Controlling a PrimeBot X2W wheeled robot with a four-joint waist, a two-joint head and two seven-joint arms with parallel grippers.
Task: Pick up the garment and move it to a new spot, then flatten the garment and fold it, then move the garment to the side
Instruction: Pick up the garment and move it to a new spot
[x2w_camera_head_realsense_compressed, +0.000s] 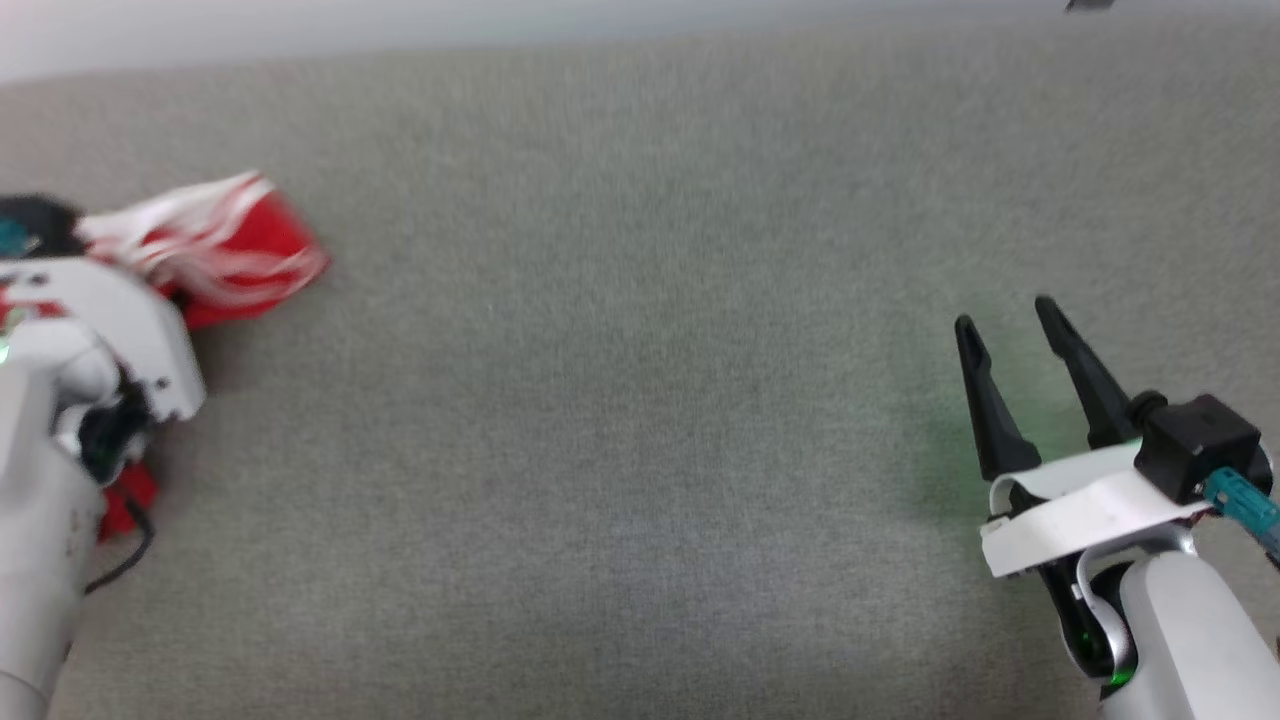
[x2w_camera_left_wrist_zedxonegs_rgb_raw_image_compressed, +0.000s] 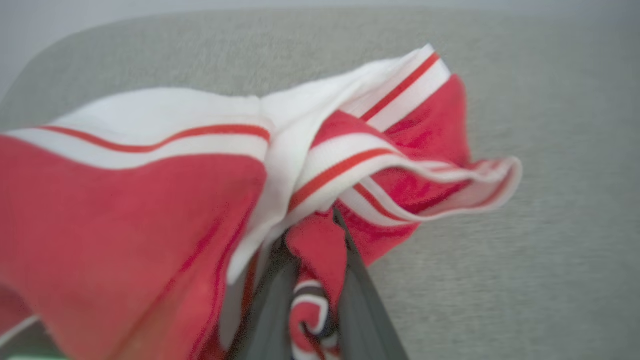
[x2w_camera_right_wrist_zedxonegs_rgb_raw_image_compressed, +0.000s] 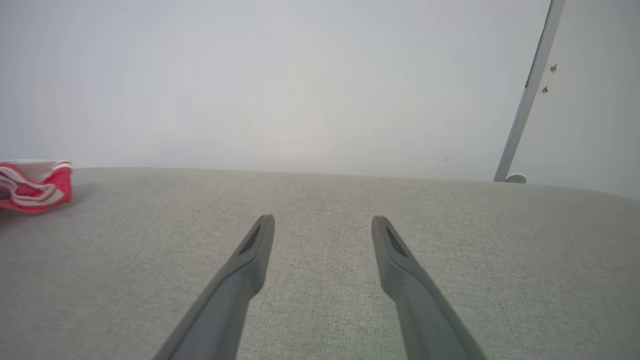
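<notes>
The left end effector is clenching the bunched garment for the pick-up, the right end effector is hanging released, and carrying it across the worktop seems next.

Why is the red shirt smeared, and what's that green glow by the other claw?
Head view: the garment is streaked, probably motion blur; a green tint lies on the grey surface by the right gripper, likely from a light on its wrist. Left wrist view: cloth soft, near the lens. Right wrist view: sharp, evenly lit.

Soft cloth garment, matt woven surface
</notes>
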